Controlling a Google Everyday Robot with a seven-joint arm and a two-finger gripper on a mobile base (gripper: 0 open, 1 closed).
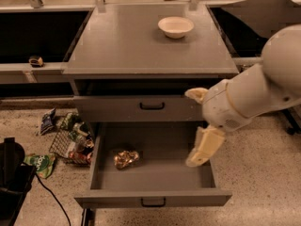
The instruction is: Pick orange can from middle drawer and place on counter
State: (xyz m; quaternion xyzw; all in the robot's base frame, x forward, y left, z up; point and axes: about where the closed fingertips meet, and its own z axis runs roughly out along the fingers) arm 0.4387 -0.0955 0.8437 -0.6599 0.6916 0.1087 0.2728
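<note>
Grey middle drawer (160,175) holds the orange can (126,158) crosswise at its left; the gripper (205,147) hovers over its right, empty, spread fully open.

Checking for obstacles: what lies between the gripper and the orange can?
Camera view: only bare middle drawer floor separates the orange can from the gripper at the drawer's right.

My gripper (203,147) over middle drawer (160,175): smooth cream plastic | orange can (126,158): glossy crumpled metal | counter (131,41): matt grey.
</note>
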